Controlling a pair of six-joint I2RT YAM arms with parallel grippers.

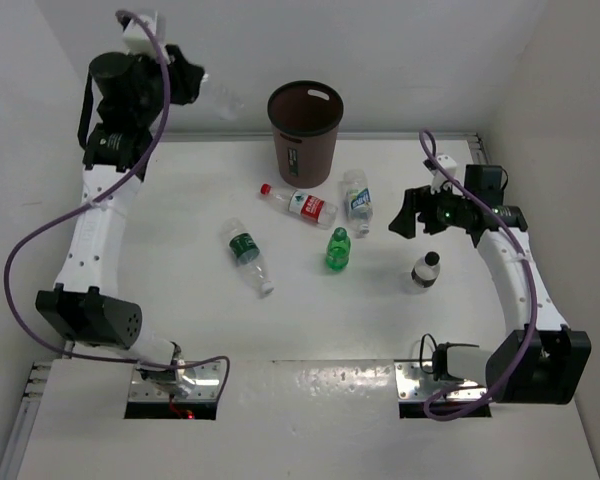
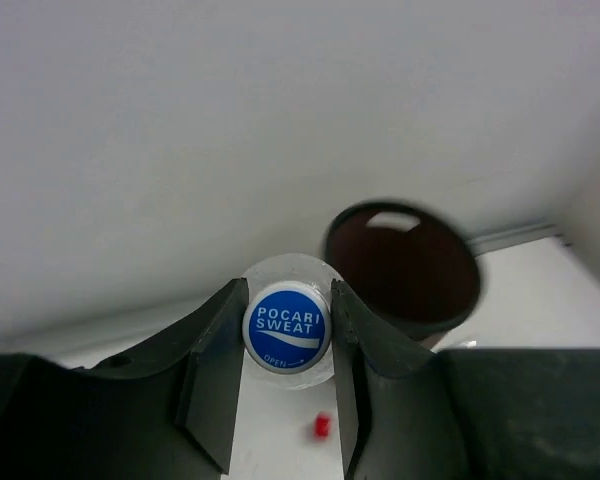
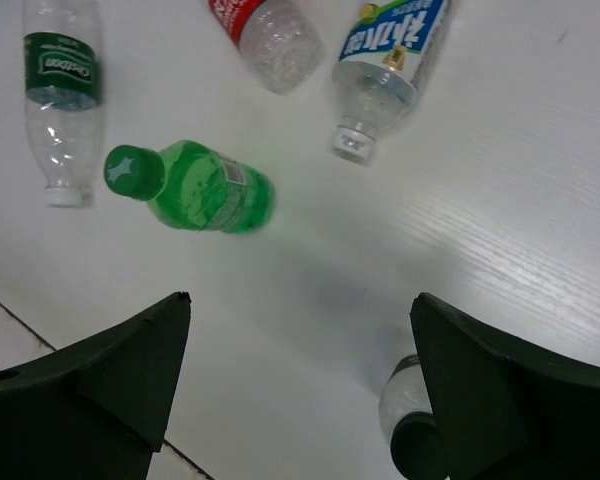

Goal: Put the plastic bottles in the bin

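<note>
Clear bottle [image 2: 285, 268] wears a blue Pocari Sweat cap [image 2: 286, 325].

The brown bin [image 1: 305, 135] stands upright, five bottles [image 1: 338, 250] scattered before it, a sixth bottle [image 2: 286, 325] seemingly raised alongside.

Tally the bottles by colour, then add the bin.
Clear bottles: 5 (red-white labelled bottle, blue-white labelled bottle, dark green labelled bottle, blue-capped bottle in the left gripper, short black-capped bottle)
Green translucent bottle: 1
Dark brown bin: 1
Total: 7
</note>
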